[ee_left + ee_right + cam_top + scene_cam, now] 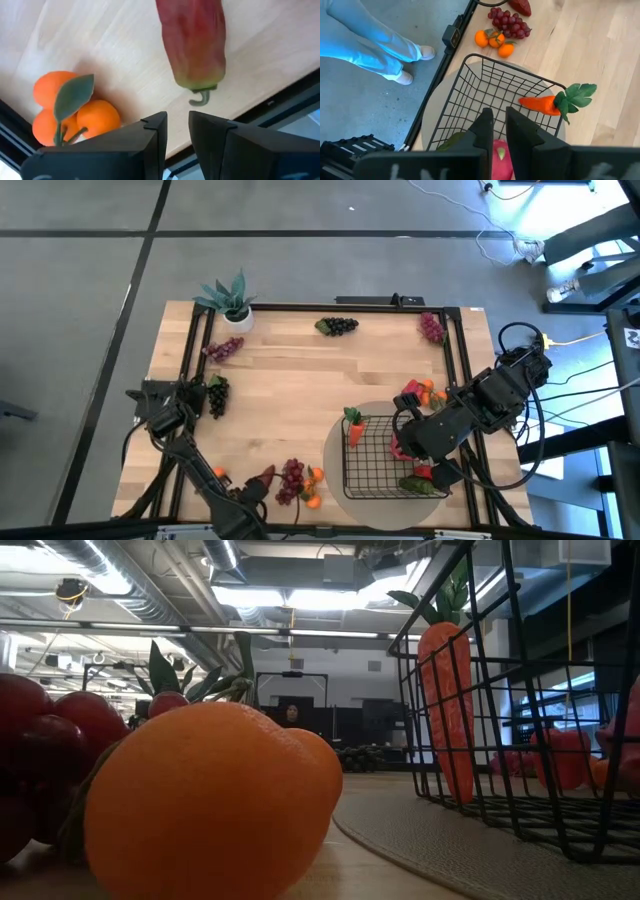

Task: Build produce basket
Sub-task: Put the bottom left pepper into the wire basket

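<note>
The black wire basket (pixel 385 458) sits on a round grey mat (pixel 335 460) at the table's near right. A carrot (pixel 353 426) leans upright against the basket's far left corner (pixel 450 710). Inside lie a pink dragon fruit (pixel 500 152), a green pepper (pixel 420 485) and a red pepper (pixel 425 472). My right gripper (pixel 499 117) is shut and hangs high over the basket above the dragon fruit. My left gripper (pixel 177 117) is part open at the near edge, just short of a red pepper (pixel 195 45) on the wood and beside three oranges (pixel 70 112). My right gripper points down towards the basket, and the dragon fruit shows through the slit between its fingers. It does not touch the fruit. My left gripper touches nothing.
Red grapes (pixel 292 478) and oranges (pixel 314 488) lie near the front edge. Other grape bunches (pixel 217 395) (pixel 222 348) (pixel 338 326) (pixel 432 328) are scattered left and far. A red pepper (pixel 410 395) and oranges (pixel 428 392) lie behind the basket. A potted plant (pixel 232 300) stands far left. A person's legs (pixel 380 45) stand beside the table.
</note>
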Controlling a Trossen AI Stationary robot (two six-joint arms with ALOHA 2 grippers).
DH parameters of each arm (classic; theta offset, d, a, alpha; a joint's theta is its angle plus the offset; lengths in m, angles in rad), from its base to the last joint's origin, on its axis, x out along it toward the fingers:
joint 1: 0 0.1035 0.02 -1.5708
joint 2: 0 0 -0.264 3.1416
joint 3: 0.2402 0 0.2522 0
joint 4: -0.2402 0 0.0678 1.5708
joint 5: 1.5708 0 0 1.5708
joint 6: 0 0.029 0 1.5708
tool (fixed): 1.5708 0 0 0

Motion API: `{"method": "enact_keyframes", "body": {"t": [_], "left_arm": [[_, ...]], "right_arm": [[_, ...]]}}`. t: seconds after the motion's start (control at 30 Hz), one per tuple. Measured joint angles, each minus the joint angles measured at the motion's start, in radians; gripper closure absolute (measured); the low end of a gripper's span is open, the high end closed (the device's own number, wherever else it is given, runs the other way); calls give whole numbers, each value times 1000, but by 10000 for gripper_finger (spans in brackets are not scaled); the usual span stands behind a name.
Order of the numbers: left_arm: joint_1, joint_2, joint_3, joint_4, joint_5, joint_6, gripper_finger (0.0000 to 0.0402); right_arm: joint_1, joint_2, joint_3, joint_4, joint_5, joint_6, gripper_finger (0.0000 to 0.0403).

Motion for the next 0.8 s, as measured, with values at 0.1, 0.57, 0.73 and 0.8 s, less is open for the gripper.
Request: {"method": "enact_keyframes", "body": {"t": [0.1,0.57,0.73,0.8], "left_arm": [[0,0,-1,59,-45,2,333],[7,1,-49,129,-49,-58,333],[7,1,-53,137,-66,-60,333],[7,1,-53,137,-67,-60,333]], "right_arm": [[0,0,0,0,0,0,365],[0,0,0,-1,0,-1,365],[0,0,0,-1,0,-1,365],[0,0,0,-1,-1,-1,365]]}}
